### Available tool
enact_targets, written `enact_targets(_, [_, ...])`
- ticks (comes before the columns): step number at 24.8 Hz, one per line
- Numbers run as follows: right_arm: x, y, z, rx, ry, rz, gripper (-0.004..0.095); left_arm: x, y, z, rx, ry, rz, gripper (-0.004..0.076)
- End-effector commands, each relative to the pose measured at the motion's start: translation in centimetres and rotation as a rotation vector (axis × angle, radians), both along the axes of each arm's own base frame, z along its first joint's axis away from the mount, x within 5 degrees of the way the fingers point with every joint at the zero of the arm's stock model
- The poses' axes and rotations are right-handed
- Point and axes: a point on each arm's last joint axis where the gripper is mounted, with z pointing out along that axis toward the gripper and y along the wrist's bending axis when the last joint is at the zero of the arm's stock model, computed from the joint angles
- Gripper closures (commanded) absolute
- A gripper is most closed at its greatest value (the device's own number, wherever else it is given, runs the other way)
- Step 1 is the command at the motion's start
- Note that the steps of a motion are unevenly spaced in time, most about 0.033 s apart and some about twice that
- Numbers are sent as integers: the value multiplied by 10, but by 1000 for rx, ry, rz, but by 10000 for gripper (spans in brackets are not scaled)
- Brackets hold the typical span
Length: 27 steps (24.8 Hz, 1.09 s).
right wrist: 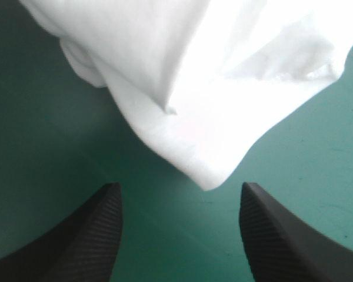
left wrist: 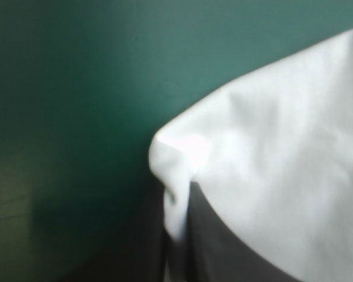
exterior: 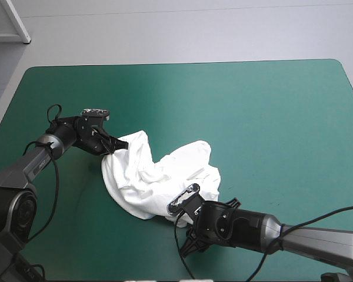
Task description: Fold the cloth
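Note:
The white T-shirt point(exterior: 159, 173) lies in a crumpled heap near the middle of the teal-green table. My left gripper point(exterior: 112, 148) is at the heap's left edge, shut on a pinched fold of the T-shirt point(left wrist: 182, 153); cloth bunches at the tips of its black fingers point(left wrist: 223, 247) and leaves most of them in sight. My right gripper point(exterior: 183, 210) is low at the heap's near edge. In the right wrist view that gripper point(right wrist: 179, 191) stands open, and a pointed corner of the T-shirt point(right wrist: 209, 170) lies just ahead of the gap, touching neither of the fingers point(right wrist: 100, 223).
Bare teal-green cover point(exterior: 270, 117) stretches to the right of the heap and beyond it. A white furniture leg point(exterior: 17, 23) stands off the table at the far left.

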Motion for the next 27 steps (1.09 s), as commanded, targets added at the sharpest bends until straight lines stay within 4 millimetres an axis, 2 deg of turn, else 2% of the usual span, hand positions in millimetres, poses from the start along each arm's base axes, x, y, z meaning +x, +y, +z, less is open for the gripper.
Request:
enact_targets(1, [17,0,5,21,-44,-9,417,-1,3,5,48,-4,-29,731])
enact_targets(7, [41,-3,-9,78,40,-16,479,-1,3,5,48,-4,-29,732])
enact_targets(11, [44,-7,-23,94,97,-16,539,-1,3,5,49,-5,-30,732])
enact_targets(12, [43,-10,-32,99,111,-25,585,-1,3,5,49,-7,-30,732])
enact_targets(14, [41,-12,-37,103,113,-26,637,-1,3,5,52,-11,-31,732])
enact_targets(18, [41,-13,-31,121,96,-21,870,-1,4,10,59,-28,-34,732])
enact_targets(19, [41,-14,-22,140,82,-19,924,-3,4,18,58,-55,-33,732])
enact_targets(22, [41,-24,19,172,-14,-24,923,-9,5,62,48,-187,-29,732])
enact_targets(24, [42,-38,60,182,-126,-45,923,-18,6,102,42,-286,-31,732])
enact_targets(27, [42,-64,134,198,-322,-89,923,-40,9,171,44,-398,-43,732])
